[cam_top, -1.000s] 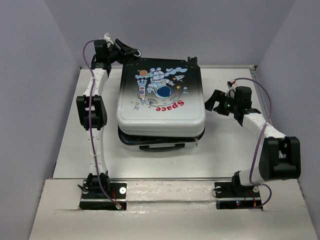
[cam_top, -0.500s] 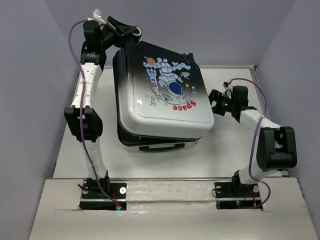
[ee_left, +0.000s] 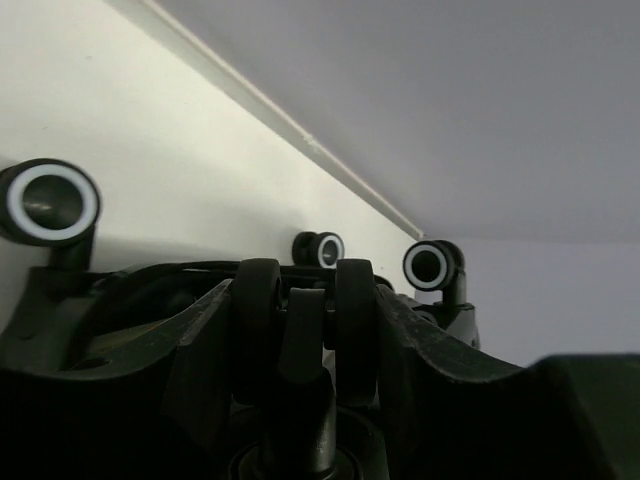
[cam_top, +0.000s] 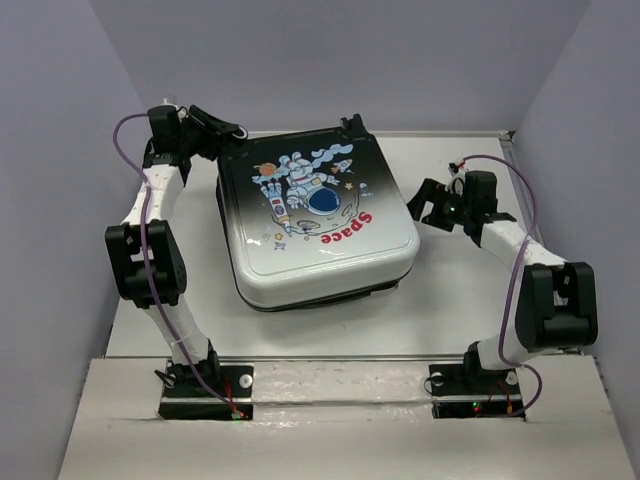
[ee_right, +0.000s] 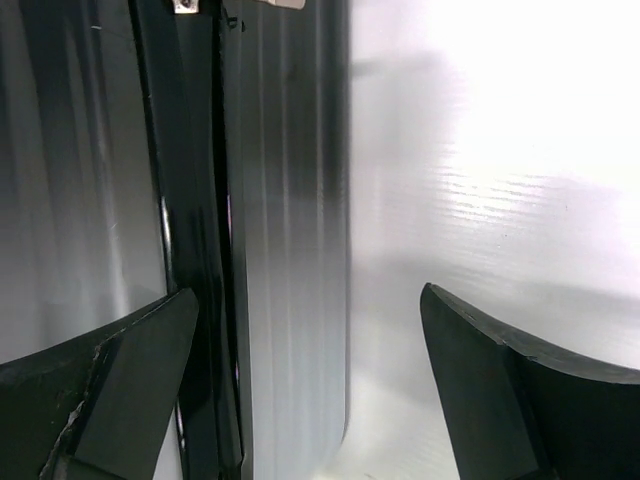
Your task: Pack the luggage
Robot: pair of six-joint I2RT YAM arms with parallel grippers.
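The luggage (cam_top: 310, 230) lies flat on the white table, lid down on its base, astronaut print and red "Space" facing up, turned a little anticlockwise. My left gripper (cam_top: 222, 128) is at its far left corner. In the left wrist view the left gripper (ee_left: 300, 300) is shut on a black twin wheel (ee_left: 258, 310) of the luggage, with a finger on each side. My right gripper (cam_top: 418, 203) is open beside the luggage's right side. In the right wrist view the right gripper (ee_right: 310, 390) has its jaws wide apart, with the shell edge (ee_right: 290, 200) between them near the left finger.
Other wheels of the luggage (ee_left: 50, 200) (ee_left: 432, 265) stick out toward the back wall. One wheel shows at the far right corner (cam_top: 352, 120). Grey walls close in the white table (cam_top: 470, 300) at the back and on both sides.
The raised far left corner of the luggage has come down. My left gripper moved down and to the left with the corner. The luggage has turned and its front handle no longer shows. The right gripper barely moved.
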